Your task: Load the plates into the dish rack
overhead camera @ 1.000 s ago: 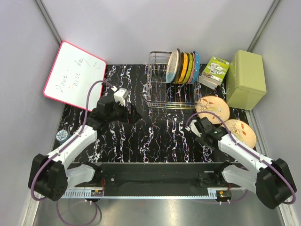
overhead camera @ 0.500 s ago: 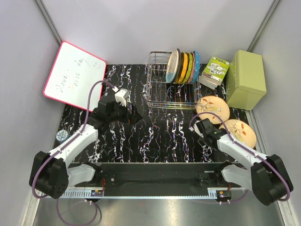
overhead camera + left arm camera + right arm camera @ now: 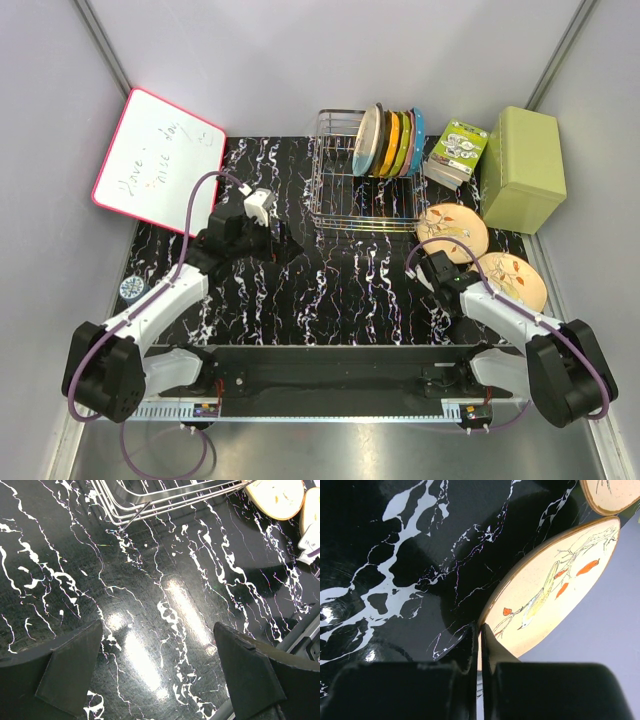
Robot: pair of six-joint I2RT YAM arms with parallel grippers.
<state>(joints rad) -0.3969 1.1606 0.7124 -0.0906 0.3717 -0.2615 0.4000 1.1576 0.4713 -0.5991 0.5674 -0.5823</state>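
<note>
The silver dish rack point(image 3: 345, 195) stands at the back with several plates point(image 3: 390, 140) upright at its right end. Two peach plates with leaf sprigs lie right of it, the far one point(image 3: 452, 230) and the near one point(image 3: 515, 278). My right gripper point(image 3: 478, 283) is shut at the near plate's left rim. The right wrist view shows both fingers shut together at that rim point(image 3: 479, 630), the plate point(image 3: 555, 595) spreading to the right and the far plate point(image 3: 610, 492) at top right. My left gripper point(image 3: 285, 240) hovers open over bare table left of the rack, its fingers point(image 3: 157, 630) wide apart.
An olive-green box point(image 3: 522, 168) and a small printed packet point(image 3: 458, 150) stand at the back right. A whiteboard point(image 3: 155, 160) leans at the back left. The rack's front wires point(image 3: 150, 495) and a peach plate point(image 3: 277, 497) show at the top of the left wrist view.
My right gripper has shifted slightly right and closed from part open at the near peach plate's rim. The left arm has barely moved and stays open.
</note>
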